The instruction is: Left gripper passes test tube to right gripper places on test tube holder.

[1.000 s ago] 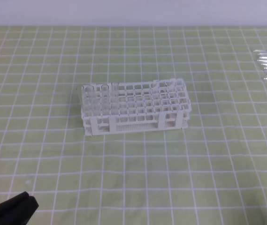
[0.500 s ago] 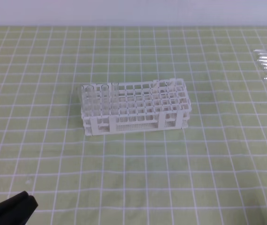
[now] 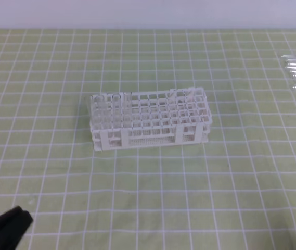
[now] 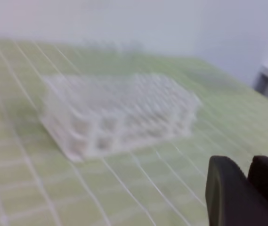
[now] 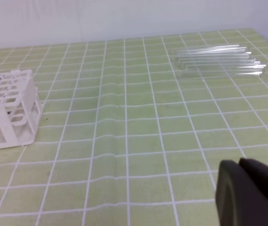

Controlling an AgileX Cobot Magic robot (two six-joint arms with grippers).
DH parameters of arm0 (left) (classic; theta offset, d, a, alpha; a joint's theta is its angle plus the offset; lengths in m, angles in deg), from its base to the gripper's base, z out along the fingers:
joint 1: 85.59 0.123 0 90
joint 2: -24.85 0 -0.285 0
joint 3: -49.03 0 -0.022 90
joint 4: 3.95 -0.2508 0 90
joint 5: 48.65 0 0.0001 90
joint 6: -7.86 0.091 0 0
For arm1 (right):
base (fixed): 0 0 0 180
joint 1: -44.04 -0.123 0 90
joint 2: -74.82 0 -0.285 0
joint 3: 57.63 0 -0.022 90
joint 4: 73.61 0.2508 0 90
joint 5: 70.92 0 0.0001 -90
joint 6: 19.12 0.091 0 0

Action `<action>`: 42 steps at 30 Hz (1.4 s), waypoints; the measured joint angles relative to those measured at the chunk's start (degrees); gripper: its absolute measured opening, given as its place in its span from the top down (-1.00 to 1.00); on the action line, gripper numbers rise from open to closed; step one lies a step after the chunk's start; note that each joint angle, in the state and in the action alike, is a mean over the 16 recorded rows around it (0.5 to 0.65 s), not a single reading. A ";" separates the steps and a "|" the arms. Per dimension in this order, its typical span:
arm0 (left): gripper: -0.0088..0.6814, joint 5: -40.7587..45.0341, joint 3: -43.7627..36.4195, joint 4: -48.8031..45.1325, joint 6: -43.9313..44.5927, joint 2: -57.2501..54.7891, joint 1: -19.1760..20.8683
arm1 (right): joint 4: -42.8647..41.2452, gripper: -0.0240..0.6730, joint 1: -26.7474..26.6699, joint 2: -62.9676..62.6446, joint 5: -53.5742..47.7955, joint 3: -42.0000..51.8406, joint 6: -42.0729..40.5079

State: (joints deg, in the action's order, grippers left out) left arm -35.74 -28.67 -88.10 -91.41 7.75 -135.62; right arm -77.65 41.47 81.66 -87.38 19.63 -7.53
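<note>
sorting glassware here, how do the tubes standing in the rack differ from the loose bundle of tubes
The tubes in the rack stand upright in the test tube holder, at its left end; the loose bundle lies flat on the mat far right. The bundle holds more tubes. Both are clear glass.

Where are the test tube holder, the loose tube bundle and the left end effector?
test tube holder (image 3: pixel 149 119): exterior high view, top lattice.
tube bundle (image 5: pixel 217 60): right wrist view, middle of the lying tubes.
left end effector (image 4: pixel 249 188): left wrist view, between the two black fingers.
</note>
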 joint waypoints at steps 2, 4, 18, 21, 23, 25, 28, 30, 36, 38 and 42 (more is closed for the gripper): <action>0.95 0.16 0.02 -0.36 -0.07 0.59 2.43 | 0.00 0.94 0.00 0.00 0.00 0.00 0.00; 0.95 -0.02 0.03 -0.72 -0.14 1.24 5.37 | 0.01 0.94 0.00 0.00 0.00 0.00 0.00; 0.95 -10.30 0.03 -1.20 -1.46 3.83 29.80 | 0.05 0.94 0.00 0.00 0.00 0.00 0.00; 0.95 -12.02 0.08 -0.94 -2.80 3.90 31.89 | 0.05 0.94 0.00 0.00 0.00 0.00 0.00; 0.95 -12.92 0.26 -0.73 -3.83 3.90 32.48 | 0.05 0.94 0.00 0.00 0.00 0.00 0.00; 0.95 -13.64 0.53 -0.54 -4.90 3.93 32.73 | 0.05 0.94 0.00 0.00 0.00 0.00 0.00; 0.95 -14.57 1.11 0.49 -5.26 3.91 32.69 | 0.05 0.94 0.00 0.00 0.00 0.00 0.00; 0.95 -14.99 1.60 3.38 -2.57 3.90 32.59 | 0.05 0.94 0.00 0.00 0.00 0.00 0.00; 0.95 -13.72 3.13 24.51 23.42 3.88 32.31 | 0.05 0.94 0.00 0.00 0.00 0.00 0.00; 0.95 -12.17 3.55 34.62 35.68 3.88 32.22 | 0.05 0.94 0.00 0.00 0.00 0.00 0.00; 0.95 -8.14 4.04 54.89 61.97 3.88 32.08 | 0.05 0.94 0.00 0.00 0.00 0.00 0.00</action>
State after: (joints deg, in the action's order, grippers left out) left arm -43.88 -24.63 -33.22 -29.44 11.64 -103.55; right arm -77.60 41.47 81.66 -87.38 19.63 -7.53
